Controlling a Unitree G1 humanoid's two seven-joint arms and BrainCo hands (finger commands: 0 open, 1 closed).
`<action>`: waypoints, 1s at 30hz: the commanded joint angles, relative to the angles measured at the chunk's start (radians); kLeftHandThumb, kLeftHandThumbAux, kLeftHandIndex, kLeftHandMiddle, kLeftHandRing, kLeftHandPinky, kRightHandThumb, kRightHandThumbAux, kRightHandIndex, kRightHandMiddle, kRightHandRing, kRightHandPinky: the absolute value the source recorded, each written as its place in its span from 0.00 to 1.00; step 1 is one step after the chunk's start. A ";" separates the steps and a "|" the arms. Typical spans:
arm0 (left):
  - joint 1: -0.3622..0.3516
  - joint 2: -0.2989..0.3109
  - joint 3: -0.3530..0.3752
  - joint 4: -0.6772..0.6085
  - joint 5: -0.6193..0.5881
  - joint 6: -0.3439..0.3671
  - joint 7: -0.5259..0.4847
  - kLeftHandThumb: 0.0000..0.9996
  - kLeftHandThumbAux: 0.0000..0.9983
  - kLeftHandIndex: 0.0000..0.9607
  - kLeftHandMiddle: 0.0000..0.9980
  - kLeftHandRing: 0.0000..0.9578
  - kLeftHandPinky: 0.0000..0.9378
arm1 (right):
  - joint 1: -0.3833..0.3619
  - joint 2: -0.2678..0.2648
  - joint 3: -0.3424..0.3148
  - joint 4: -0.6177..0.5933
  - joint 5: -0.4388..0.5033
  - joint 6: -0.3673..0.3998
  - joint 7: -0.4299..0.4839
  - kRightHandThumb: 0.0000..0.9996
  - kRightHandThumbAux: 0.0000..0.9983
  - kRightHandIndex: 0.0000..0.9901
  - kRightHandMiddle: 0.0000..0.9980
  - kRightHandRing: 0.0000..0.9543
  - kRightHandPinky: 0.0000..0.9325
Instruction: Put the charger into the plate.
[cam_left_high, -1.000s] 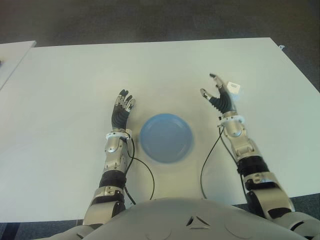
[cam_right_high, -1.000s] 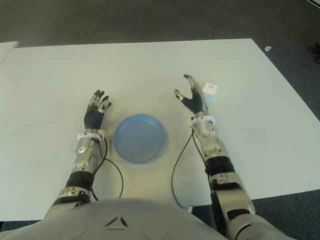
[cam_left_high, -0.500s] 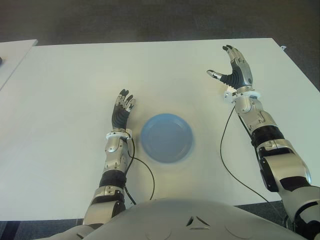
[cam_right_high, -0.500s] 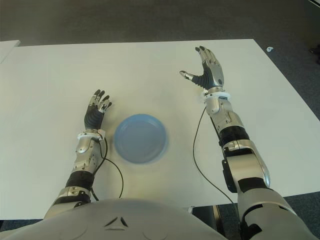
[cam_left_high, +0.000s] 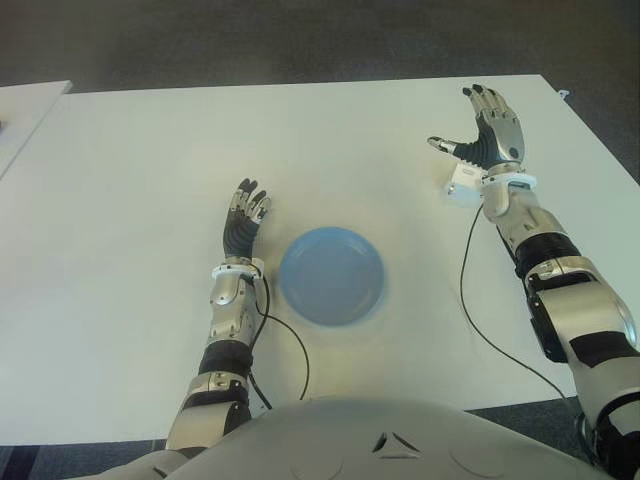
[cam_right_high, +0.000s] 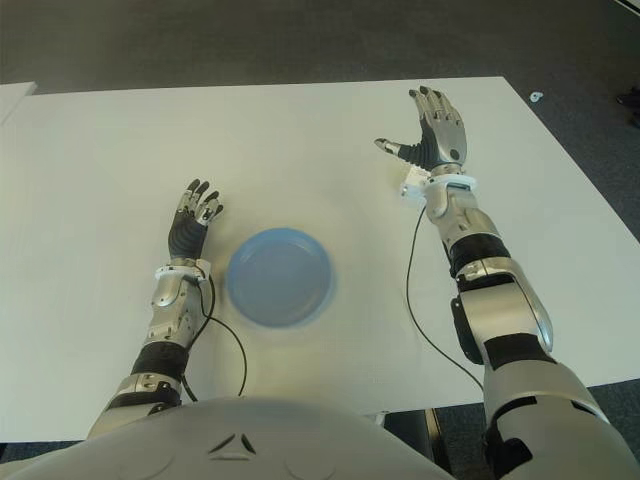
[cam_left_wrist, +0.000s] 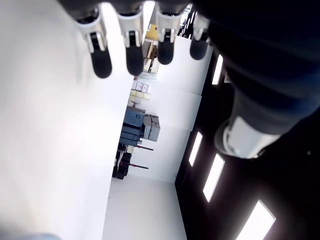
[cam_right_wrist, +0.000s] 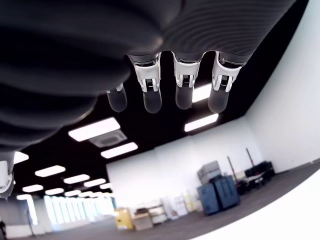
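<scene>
just under right hand (cam_left_high: 490, 135) wrist: charger (cam_left_high: 461, 186), fingers spread.

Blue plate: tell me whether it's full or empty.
Empty. The blue plate shows only bare blue surface; the white charger lies on the table under the open right hand.

White table over dark floor
A second table (cam_left_high: 30, 110) is showing at the left edge; the main table (cam_left_high: 150, 180) holds a blue plate and a white charger, floor (cam_left_high: 300, 40) stretching beyond.
</scene>
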 joint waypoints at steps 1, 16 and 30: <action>0.015 -0.020 -0.007 0.026 0.003 0.020 0.010 0.23 0.66 0.02 0.10 0.15 0.21 | -0.044 -0.009 0.030 0.087 -0.010 0.029 0.011 0.03 0.40 0.00 0.00 0.00 0.00; 0.025 -0.026 -0.015 0.015 0.014 0.010 0.019 0.25 0.66 0.05 0.12 0.17 0.22 | -0.039 0.034 0.054 0.256 0.036 0.088 0.061 0.04 0.40 0.00 0.00 0.00 0.00; 0.036 -0.029 -0.023 -0.001 0.003 0.015 0.023 0.25 0.66 0.07 0.13 0.17 0.24 | 0.027 0.067 0.020 0.281 0.105 0.093 0.117 0.06 0.41 0.00 0.00 0.00 0.00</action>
